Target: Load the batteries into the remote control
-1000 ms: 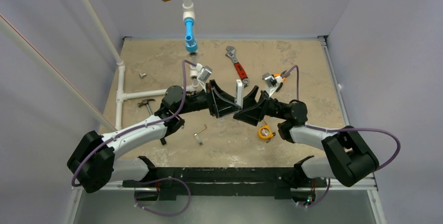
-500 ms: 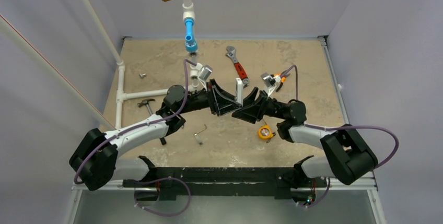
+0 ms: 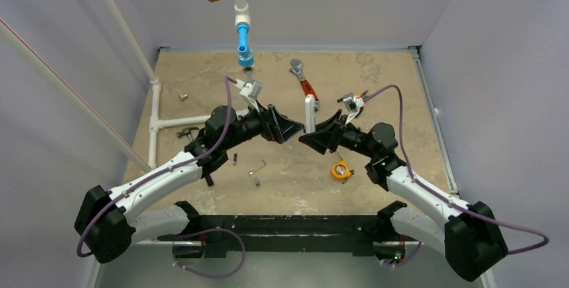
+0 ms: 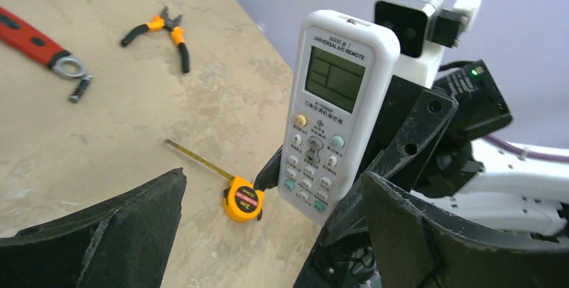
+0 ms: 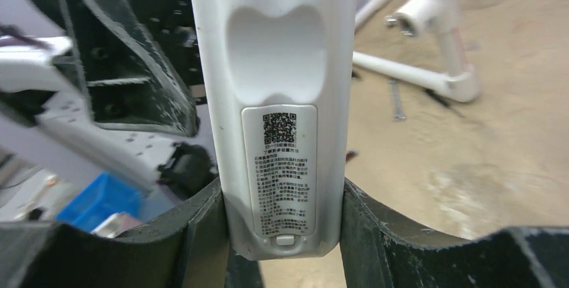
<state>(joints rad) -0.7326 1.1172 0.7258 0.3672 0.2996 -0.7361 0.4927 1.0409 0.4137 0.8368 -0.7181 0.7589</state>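
The top camera hangs high behind the arm bases and looks steeply down on the whole table (image 3: 201, 73), with the bases at 6 o'clock. The left wrist camera faces 3 o'clock, close on the button face of the remote control (image 4: 335, 113), with the tape measure (image 4: 243, 201) beyond. The right wrist camera faces 9 o'clock (nearer still) at the remote control's labelled back, with white pipes (image 5: 436, 33) behind. All three views share the remote control.

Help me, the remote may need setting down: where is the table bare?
Bare: the strip between hex key and tape measure, and the far right corner beyond the pliers. Crowded: around the remote control, wrench and white pipes.
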